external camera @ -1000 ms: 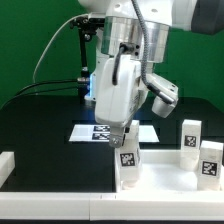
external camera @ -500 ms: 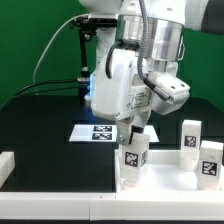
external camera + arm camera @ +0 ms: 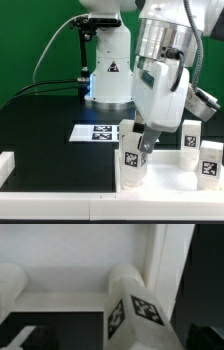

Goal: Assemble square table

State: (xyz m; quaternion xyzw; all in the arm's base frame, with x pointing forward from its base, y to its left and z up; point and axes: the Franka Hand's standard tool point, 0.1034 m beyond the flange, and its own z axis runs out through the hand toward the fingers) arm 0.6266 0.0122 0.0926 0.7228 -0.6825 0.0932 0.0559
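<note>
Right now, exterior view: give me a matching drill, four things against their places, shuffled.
Things:
1. marker board
2. bar
3. pincer
4. rightmost leg

Places:
A. exterior view's right edge
B. exterior view's left edge
C. at the middle leg
D. flat on the black table, mid-frame

Pairs: 1-D, 2-B, 3-C, 4-A
</note>
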